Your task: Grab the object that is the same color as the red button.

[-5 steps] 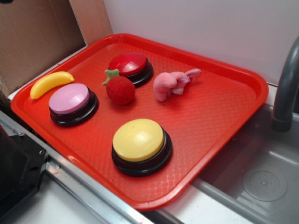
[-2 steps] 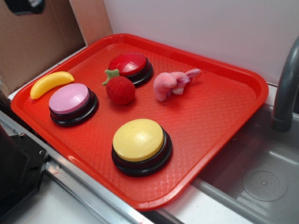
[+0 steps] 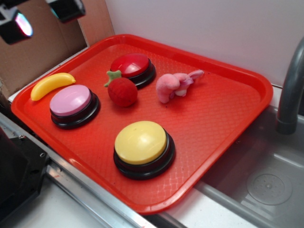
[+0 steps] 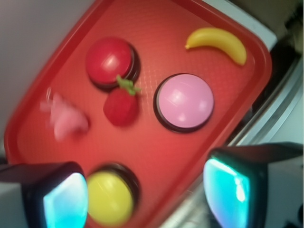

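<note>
1. Exterior view: the hand (image 3: 40, 16) hangs at the top left corner, above the cardboard (image 3: 33, 47) behind the red tray (image 3: 223, 109), with its two fingers spread wide and nothing between them.
2. The fuzzy red plush fruit (image 3: 122, 91) with a green stem lies on the tray, right beside the red button (image 3: 131, 66) and just in front of it.
3. The pink button (image 3: 71, 101) stands to the left of the fruit, and a yellow banana (image 3: 51, 84) lies by the tray's left rim just behind that button.
4. A pink plush toy (image 3: 173, 84) lies to the right of the fruit, apart from it.
5. The yellow button (image 3: 141, 144) stands nearer the tray's front edge, well apart from the fruit.
6. A grey sink (image 3: 266, 175) with a tap (image 3: 289, 95) lies to the right of the tray.
7. Wrist view: the fingertips (image 4: 61, 199) frame the lower corners, far apart, high over the tray (image 4: 204, 19). The fruit (image 4: 120, 106) shows near the middle, its stem touching the red button (image 4: 109, 61); the pink toy (image 4: 66, 121) is blurred.
</note>
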